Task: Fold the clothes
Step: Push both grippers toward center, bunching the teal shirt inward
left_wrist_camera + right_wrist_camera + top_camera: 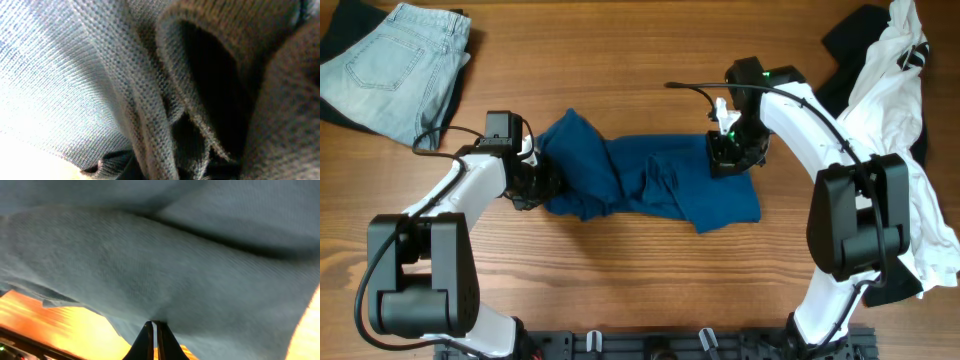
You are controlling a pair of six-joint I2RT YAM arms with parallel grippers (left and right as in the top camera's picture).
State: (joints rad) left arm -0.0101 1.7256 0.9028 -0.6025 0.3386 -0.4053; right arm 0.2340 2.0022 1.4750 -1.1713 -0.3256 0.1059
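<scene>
Overhead, the soft, wrinkly teal-blue shirt [650, 185] lies bunched at the middle of the brown wooden table [620, 290]. Pulling its ends apart could drag a hidden layer along, or thin cloth could slip from a shallow pinch. The left gripper [528, 183] is closed on the shirt's left end, with fabric crowding its camera. The right gripper [728, 158] is fully closed with nothing in it, above the right part of the shirt.
</scene>
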